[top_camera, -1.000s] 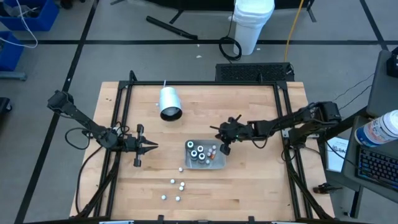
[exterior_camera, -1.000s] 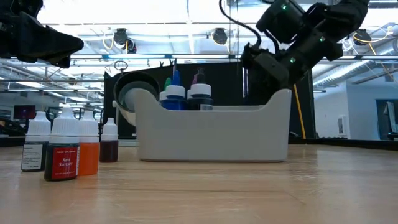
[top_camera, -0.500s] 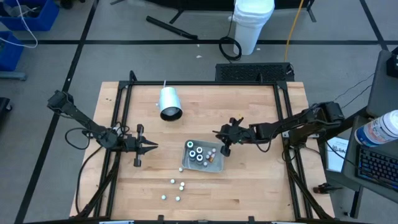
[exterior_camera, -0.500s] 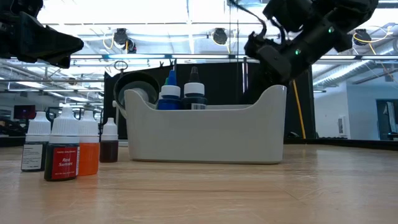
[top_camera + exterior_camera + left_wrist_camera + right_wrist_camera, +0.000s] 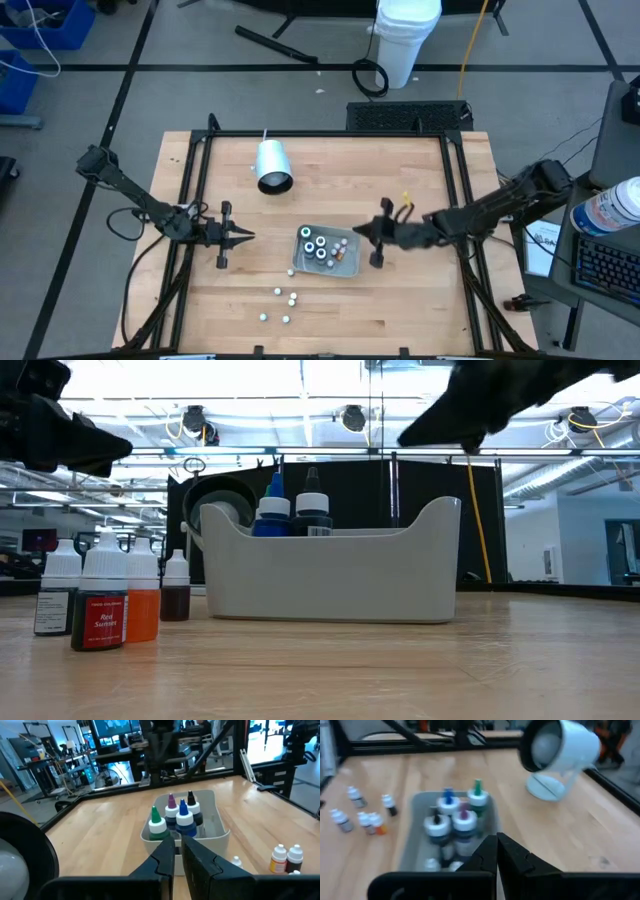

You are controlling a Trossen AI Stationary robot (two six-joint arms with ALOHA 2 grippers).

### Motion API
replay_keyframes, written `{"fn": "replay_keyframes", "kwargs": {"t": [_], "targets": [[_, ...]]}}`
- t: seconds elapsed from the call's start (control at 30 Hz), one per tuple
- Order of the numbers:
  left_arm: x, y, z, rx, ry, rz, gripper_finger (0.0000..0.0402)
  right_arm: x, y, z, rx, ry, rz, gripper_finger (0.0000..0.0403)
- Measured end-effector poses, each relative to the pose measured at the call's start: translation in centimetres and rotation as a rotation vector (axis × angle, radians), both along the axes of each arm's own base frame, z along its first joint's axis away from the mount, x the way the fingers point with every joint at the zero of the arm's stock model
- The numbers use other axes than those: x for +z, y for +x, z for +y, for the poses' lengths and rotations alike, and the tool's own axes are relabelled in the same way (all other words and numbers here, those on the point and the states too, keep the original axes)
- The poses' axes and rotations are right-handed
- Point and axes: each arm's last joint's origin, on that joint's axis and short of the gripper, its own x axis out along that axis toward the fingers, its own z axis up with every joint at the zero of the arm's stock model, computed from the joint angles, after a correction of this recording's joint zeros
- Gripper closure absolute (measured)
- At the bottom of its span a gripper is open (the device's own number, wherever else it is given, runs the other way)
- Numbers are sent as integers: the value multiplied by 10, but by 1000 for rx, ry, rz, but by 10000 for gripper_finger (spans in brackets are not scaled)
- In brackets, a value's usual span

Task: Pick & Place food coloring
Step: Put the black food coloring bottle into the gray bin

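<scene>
While the right gripper [image 5: 375, 243] hangs empty just beside the opaque grey rectangular tray [image 5: 352, 264], fingers pressed together, it needs to spread them and come down square over a cap. Just ahead, four tall dark food coloring bottles [image 5: 454, 817] stand in the tray; farther off, small loose bottles [image 5: 364, 815] wait. Left gripper [image 5: 235, 237] idles slightly open, well apart.

In the low view the tray [image 5: 335, 575] wall hides all but the tops of the bottles [image 5: 292, 512] inside it. The right arm [image 5: 500, 400] is a dark blur cut off by the top edge.
</scene>
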Motion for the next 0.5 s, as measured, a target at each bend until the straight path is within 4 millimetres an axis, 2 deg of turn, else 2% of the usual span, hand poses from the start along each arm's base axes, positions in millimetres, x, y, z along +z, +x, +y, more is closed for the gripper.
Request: {"fn": "replay_keyframes", "kwargs": {"t": [0.17,0.27,0.37,0.5], "targets": [[-1,0,0,1,-15,9,360,-6,-7,41,-10,-93,-65,403],[-2,0,-1,-21,-43,25,360,-18,-10,59,-17,-136,-63,403],[-5,-1,-2,-74,-92,52,360,-27,-8,66,-8,-190,-51,403],[-7,-1,-3,-95,-204,83,360,-27,-6,64,1,-185,-46,403]]}}
